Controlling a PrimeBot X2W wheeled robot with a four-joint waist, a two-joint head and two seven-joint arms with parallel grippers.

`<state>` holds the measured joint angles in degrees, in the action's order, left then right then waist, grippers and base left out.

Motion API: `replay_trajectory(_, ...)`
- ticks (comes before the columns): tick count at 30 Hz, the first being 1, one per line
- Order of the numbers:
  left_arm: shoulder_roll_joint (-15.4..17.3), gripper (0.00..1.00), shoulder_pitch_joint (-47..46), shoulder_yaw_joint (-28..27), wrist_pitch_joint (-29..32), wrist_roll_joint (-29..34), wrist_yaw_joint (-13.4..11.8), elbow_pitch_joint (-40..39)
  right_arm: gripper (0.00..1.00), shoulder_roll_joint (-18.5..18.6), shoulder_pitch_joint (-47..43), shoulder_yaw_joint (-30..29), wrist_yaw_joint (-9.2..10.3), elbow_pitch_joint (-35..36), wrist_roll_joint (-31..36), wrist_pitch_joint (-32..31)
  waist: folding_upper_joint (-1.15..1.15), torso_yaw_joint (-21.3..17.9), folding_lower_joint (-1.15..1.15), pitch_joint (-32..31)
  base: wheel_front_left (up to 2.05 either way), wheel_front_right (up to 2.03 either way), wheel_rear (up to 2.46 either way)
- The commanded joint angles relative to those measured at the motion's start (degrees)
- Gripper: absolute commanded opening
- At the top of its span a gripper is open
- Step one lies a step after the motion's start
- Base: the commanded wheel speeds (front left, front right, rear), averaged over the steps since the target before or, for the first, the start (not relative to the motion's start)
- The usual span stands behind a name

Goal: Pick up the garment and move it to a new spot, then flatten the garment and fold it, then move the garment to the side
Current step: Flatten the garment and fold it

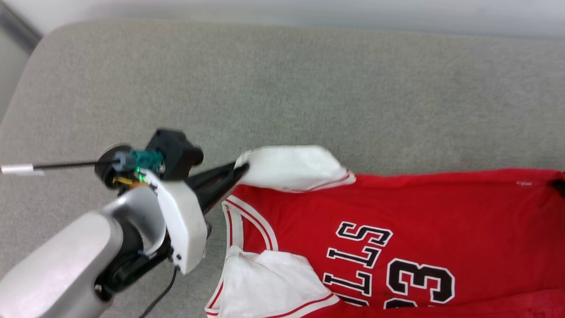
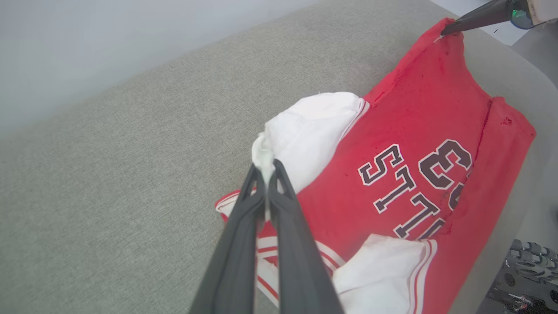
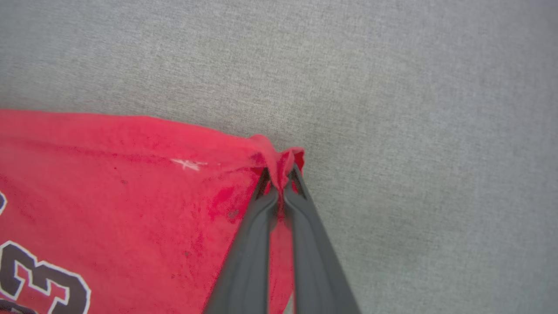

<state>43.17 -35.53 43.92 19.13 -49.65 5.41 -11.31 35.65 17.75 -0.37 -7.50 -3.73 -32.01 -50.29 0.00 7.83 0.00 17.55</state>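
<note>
The garment (image 1: pixel 397 212), a red jersey with white sleeves and dark letters and numbers, lies spread over the grey cushion (image 1: pixel 282 88). My left gripper (image 1: pixel 240 170) is shut on the tip of the far white sleeve (image 2: pixel 305 126), pinched between the fingertips (image 2: pixel 265 174). The second white sleeve (image 1: pixel 269 282) lies folded onto the chest. My right gripper (image 3: pixel 279 174) is shut on a red corner of the garment's hem (image 3: pixel 261 152); in the left wrist view the right gripper (image 2: pixel 449 29) holds that corner at the top right. The garment (image 3: pixel 109 196) stretches away to the left.
The grey cushion extends beyond the garment to the far side and left. A pale wall (image 1: pixel 309 9) runs behind the cushion. At the lower right of the left wrist view stands part of the robot base (image 2: pixel 527 274).
</note>
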Motion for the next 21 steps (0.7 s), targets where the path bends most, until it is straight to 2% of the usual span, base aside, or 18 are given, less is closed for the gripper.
replay_trajectory(1, 0.8, 0.0, 1.9, 0.2, -0.4, -0.4, -0.6, -0.3, 0.0, -0.8, -1.7, -0.4, 0.02, 1.2, -0.6, 0.7, 0.0, -1.4, 0.0, -3.8, 0.0, 0.0, 0.0)
replay_trajectory(5, 2.6, 0.0, 7.1, 0.1, -1.4, -1.9, -3.1, -2.2, 0.0, -1.4, -7.0, -1.8, 0.02, 5.5, -1.9, 1.7, 0.0, -2.4, 0.0, -7.0, 0.0, 0.0, 0.0)
replay_trajectory(13, 7.4, 0.0, 18.9, -0.8, -4.4, -6.9, -7.6, -6.1, 0.0, -5.4, -19.5, -4.7, 0.02, 11.2, -3.0, 0.8, 0.0, -3.3, 0.0, -10.1, 0.0, 0.0, 0.0)
replay_trajectory(17, 8.9, 0.0, 23.9, 0.0, -5.1, -8.6, -8.9, -7.8, 0.0, -5.4, -24.3, -4.1, 0.02, 11.6, -2.4, 0.6, 0.0, -3.4, 0.0, -10.4, 0.0, 0.0, 0.0)
replay_trajectory(21, 9.3, 0.0, 26.3, 1.6, -5.0, -8.4, -9.1, -7.4, 0.0, -4.7, -26.4, -2.8, 0.02, 10.7, -2.1, 1.4, 0.0, -3.3, 0.0, -10.2, 0.0, 0.0, 0.0)
